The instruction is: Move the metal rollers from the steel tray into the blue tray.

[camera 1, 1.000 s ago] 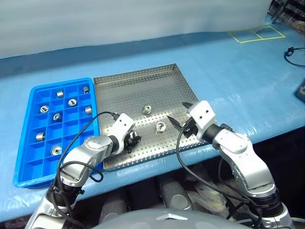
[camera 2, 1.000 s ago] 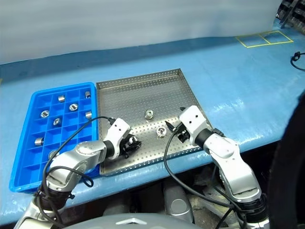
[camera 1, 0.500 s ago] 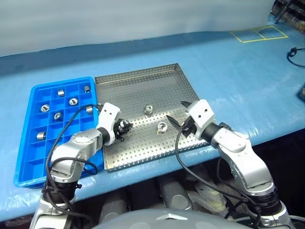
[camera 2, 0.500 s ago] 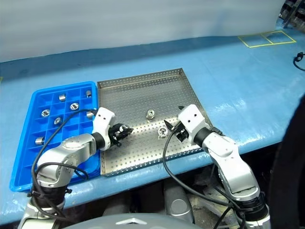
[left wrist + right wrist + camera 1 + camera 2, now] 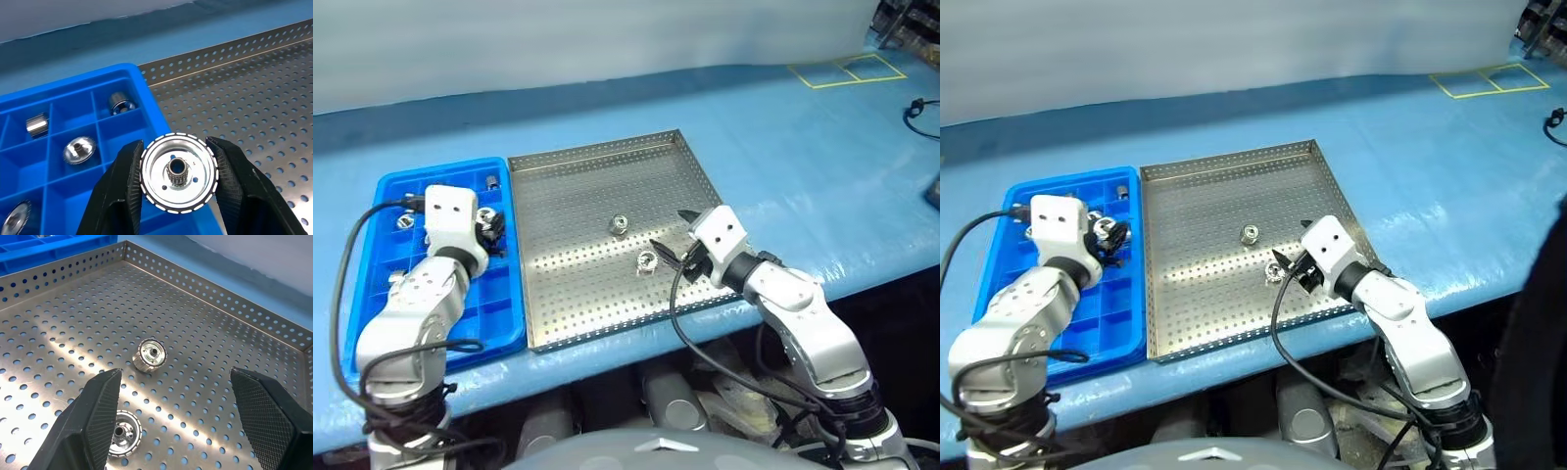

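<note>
The steel tray [image 5: 597, 176] lies in the middle of the blue table, and the blue tray [image 5: 382, 196] lies against its left side. My left gripper [image 5: 179, 177] hovers over the blue tray's right-hand compartments, shut on a toothed metal roller [image 5: 179, 171]. Several rollers sit in the blue tray's compartments, such as one in a far cell [image 5: 121, 102] and one in a nearer cell [image 5: 79, 149]. Two rollers remain on the steel tray [image 5: 150, 355] [image 5: 122, 433]. My right gripper [image 5: 181, 423] is open, low over the steel tray's near right part, just to the right of those two.
Yellow tape squares [image 5: 842, 69] mark the table's far right. A black cable [image 5: 915, 106] lies at the right edge. The table's front edge runs just under the near rims of both trays.
My left gripper has lifted from the steel tray's near left part and swung left over the blue tray, carrying the roller. The right arm has kept still.
</note>
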You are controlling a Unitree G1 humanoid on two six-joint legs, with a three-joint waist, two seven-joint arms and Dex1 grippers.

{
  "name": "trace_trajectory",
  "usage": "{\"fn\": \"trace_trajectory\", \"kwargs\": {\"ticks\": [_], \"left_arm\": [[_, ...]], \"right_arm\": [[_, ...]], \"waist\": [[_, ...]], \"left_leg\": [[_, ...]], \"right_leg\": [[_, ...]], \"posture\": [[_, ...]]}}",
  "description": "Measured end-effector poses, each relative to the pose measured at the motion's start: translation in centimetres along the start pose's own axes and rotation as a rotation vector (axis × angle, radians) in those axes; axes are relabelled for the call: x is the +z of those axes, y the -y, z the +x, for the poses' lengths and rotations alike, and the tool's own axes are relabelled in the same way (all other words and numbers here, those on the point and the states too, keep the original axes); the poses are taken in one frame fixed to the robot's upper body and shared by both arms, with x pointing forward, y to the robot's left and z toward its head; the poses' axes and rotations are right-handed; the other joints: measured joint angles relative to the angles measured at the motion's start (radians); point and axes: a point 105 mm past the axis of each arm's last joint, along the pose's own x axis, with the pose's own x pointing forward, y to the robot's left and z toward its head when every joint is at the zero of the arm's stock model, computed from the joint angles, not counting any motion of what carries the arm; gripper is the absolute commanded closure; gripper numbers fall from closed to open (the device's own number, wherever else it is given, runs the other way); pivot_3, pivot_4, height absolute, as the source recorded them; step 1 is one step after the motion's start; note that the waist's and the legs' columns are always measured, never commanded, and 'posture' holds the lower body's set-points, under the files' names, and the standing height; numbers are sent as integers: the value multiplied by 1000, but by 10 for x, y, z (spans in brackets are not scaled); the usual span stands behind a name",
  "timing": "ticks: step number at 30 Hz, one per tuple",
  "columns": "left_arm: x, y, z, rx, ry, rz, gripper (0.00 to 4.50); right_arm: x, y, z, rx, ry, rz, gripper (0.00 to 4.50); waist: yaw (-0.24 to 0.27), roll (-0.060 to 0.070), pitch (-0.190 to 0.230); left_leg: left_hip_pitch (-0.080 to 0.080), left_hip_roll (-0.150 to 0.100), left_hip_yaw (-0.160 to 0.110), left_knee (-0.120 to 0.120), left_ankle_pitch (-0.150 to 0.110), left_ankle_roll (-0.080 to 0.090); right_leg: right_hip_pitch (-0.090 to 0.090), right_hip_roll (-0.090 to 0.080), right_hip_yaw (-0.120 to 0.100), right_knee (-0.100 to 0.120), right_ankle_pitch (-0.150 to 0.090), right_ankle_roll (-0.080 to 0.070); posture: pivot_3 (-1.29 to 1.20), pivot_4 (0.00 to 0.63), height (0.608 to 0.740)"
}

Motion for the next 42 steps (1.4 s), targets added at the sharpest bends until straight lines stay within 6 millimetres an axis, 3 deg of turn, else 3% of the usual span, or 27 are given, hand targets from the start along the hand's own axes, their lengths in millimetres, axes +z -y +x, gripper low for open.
{"fn": "trace_trajectory", "kwargs": {"ticks": [6,10,15,19,28,39,42], "left_arm": [[7,-21,-38,66,-6,101,2776],[2,-50,-58,150,-48,136,2776],[-46,-50,-80,113,-226,66,2776],[-67,-43,-89,88,-284,-18,2776],[-71,-47,-89,162,-271,-74,2776],[-79,-55,-68,190,-291,-104,2776],[-79,-51,-63,172,-288,-98,1839]], "right_arm": [[0,-5,7,50,8,-1,778],[-2,-11,13,91,8,6,778],[0,-20,23,146,27,17,778],[3,-23,27,168,44,9,778],[3,-23,29,185,43,3,778],[4,-22,29,183,45,-1,778],[5,-21,29,178,46,-2,778]], "waist": [[50,-1,1],[91,-3,2],[143,-5,3],[182,-7,2],[194,-7,2],[191,-7,2],[188,-7,2]], "left_leg": [[0,1,0,-1,0,-1],[0,1,-1,-1,1,-3],[0,1,-1,-2,1,-3],[1,1,-3,-1,1,-3],[1,1,-4,-1,1,-4],[1,1,-5,-1,2,-4],[1,1,-5,-1,2,-4]], "right_leg": [[-1,0,-1,0,1,-3],[-1,0,-3,1,-3,-9],[-1,-3,-5,1,-4,-12],[0,-4,-7,0,-5,-13],[1,-2,-9,1,-5,-14],[2,-2,-10,1,-5,-14],[2,-2,-10,1,-5,-14]], "posture": [[-87,150,740],[-27,150,740],[8,150,740],[25,150,740],[20,150,740],[-16,150,740],[-16,150,740]]}}
